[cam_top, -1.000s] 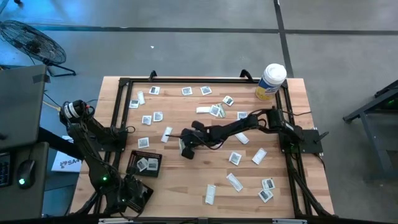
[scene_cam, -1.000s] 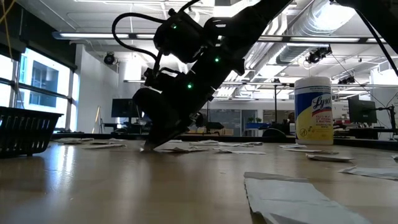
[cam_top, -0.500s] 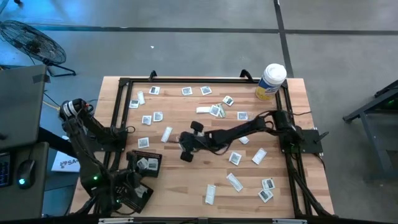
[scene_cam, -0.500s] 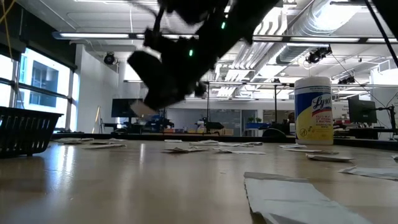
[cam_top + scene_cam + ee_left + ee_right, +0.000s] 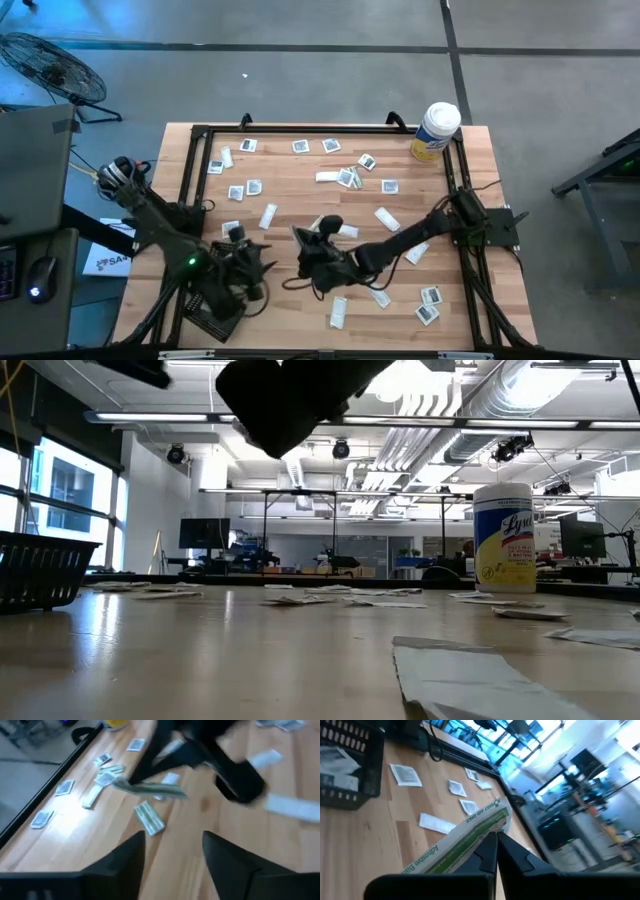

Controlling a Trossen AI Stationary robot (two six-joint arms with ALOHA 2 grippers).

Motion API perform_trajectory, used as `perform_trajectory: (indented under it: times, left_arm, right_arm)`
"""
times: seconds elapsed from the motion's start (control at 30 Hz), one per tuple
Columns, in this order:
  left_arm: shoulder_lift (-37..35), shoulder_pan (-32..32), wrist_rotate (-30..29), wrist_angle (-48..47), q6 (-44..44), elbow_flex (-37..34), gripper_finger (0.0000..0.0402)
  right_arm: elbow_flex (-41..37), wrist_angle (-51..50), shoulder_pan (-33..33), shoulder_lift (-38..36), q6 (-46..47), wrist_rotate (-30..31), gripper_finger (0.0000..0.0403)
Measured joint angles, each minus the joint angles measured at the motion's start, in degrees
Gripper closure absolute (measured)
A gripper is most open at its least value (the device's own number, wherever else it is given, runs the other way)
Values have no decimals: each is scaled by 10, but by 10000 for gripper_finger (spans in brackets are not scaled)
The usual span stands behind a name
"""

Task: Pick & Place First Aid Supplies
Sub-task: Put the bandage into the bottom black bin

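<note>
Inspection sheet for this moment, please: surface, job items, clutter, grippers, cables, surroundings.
Surface: light wooden tabletop inside a black frame.
Job items: small flat white packets scattered across it; some in the black mesh tray.
Clutter: white wipes canister with yellow label at a far corner.
Grippers: right gripper shut on a green-and-white adhesive bandage wrapper, raised mid-table; left gripper open facing it.
Cables: black cables along both arms.
Surroundings: wire fan on the floor; laptop and mouse beside the table.

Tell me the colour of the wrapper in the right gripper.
White with green stripes and green lettering; the wrapper shows best in the right wrist view, pinched in the right gripper.
</note>
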Motion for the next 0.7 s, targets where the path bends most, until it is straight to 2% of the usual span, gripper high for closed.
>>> perform_trajectory:
  times: [0.1, 0.3, 0.53, 0.7]
  left_arm:
    - [0, 30, 2, 14, 20, 0, 182]
    - [-1, 64, 15, 58, 32, -3, 181]
    - [-2, 107, 111, 236, 66, -67, 182]
    - [-5, 132, 172, 321, 108, -98, 182]
  right_arm:
    - [0, 6, 14, 0, -21, 2, 402]
    - [0, 16, 38, 0, -75, 5, 402]
    - [0, 58, 46, 0, -139, 4, 402]
    - [0, 63, 44, 0, -152, 5, 402]
